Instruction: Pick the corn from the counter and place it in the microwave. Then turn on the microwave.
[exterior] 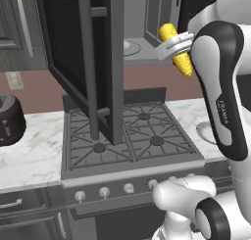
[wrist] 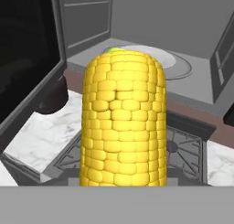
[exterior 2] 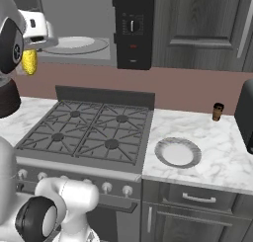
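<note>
My gripper [exterior: 175, 44] is shut on the corn [exterior: 176, 51], a yellow cob held high above the stove, in front of the microwave's [exterior: 138, 23] open mouth. The cob hangs tilted, its lower end toward the arm. In the right base view the corn [exterior 2: 29, 61] sits under the gripper [exterior 2: 38, 38], left of the grey cavity and its turntable [exterior 2: 75, 44]. The control panel [exterior 2: 132, 31] with its round knob [exterior 2: 131, 24] is to the right. In the hand view the corn [wrist: 122, 127] stands close up, with the microwave cavity [wrist: 183, 31] beyond. The counter [exterior 2: 217, 147] lies below.
The microwave door [exterior: 73, 58] stands swung out over the gas stove [exterior: 132, 136], left of the gripper. A round dark object [exterior: 9, 119] sits on the left counter. A plate [exterior 2: 178, 152] and a small brown bottle [exterior 2: 217, 111] rest on the right counter.
</note>
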